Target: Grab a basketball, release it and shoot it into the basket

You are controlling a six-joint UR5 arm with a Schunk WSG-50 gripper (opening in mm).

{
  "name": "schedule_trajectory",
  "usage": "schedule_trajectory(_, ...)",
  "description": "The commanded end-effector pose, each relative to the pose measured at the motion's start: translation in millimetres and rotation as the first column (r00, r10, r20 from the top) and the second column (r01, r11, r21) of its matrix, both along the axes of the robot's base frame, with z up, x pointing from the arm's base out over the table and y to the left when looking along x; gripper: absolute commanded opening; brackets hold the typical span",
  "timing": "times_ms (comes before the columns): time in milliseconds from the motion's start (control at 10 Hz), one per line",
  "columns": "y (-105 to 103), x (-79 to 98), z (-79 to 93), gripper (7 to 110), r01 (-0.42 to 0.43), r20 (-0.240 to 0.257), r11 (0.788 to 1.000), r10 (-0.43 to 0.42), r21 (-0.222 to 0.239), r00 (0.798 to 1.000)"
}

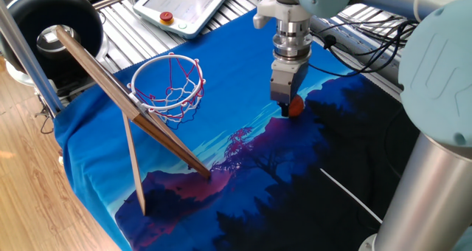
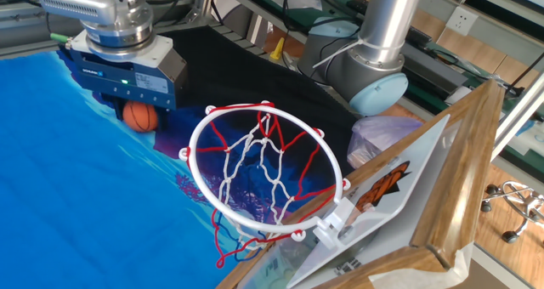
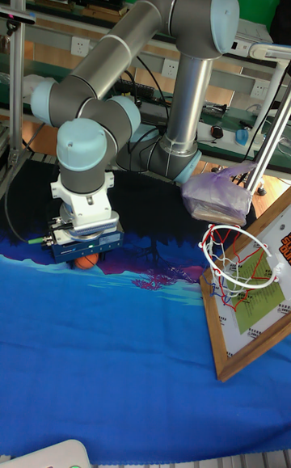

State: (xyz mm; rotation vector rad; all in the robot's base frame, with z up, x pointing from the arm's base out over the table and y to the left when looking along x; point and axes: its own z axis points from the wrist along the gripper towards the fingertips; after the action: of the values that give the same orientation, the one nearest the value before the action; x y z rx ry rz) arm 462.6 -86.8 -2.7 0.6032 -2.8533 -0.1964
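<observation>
The basketball (image 2: pixel 140 117) is a tiny orange ball with dark seams. It sits between the fingers of my gripper (image 2: pixel 141 119), whose blue-grey body hides the ball's top. The jaws press on both sides of the ball, just over the blue cloth. In one fixed view the basketball (image 1: pixel 296 106) peeks out beside the gripper (image 1: pixel 290 108), right of the basket. The tall fixed view shows the basketball (image 3: pixel 86 260) under the gripper (image 3: pixel 86 262). The basket (image 1: pixel 167 87) has a white ring and a red-and-white net on a tilted wooden backboard (image 1: pixel 122 97), and stands at the cloth's left.
A large black round tub (image 1: pixel 51 22) stands behind the backboard at the far left. A white tablet with a red button (image 1: pixel 167 16) lies at the table's back edge. Cables (image 1: pixel 369 40) run at the back right. A purple plastic bag (image 3: pixel 217 197) lies near the arm's base.
</observation>
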Motion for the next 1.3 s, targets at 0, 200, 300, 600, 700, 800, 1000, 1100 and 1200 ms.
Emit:
schedule_trajectory(0, 0, -1.2, -5.4, 66, 0.01, 0.005, 1.0, -0.01, 0.007, 1.0)
schedule_trajectory(200, 3, -2.3, -2.4, 66, 0.02, 0.001, 1.0, -0.02, 0.015, 1.0)
schedule_trajectory(300, 4, -3.3, -1.0, 66, 0.023, -0.002, 1.0, -0.023, 0.016, 1.0)
schedule_trajectory(600, 2, -6.7, 0.7, 66, 0.028, -0.015, 1.0, -0.028, 0.007, 1.0)
schedule_trajectory(700, -1, -8.2, 0.7, 66, 0.027, -0.021, 1.0, -0.027, -0.003, 0.999)
schedule_trajectory(800, -2, -11.3, 1.1, 66, 0.023, -0.031, 1.0, -0.024, -0.004, 0.999)
schedule_trajectory(1000, -4, -16.8, 0.9, 66, 0.012, -0.049, 1.0, -0.012, -0.01, 0.999)
schedule_trajectory(1100, -5, -18.0, -0.7, 66, 0.011, -0.05, 1.0, -0.012, -0.012, 0.999)
schedule_trajectory(1200, -6, -18.1, -1.7, 66, 0.013, -0.05, 1.0, -0.014, -0.014, 0.999)
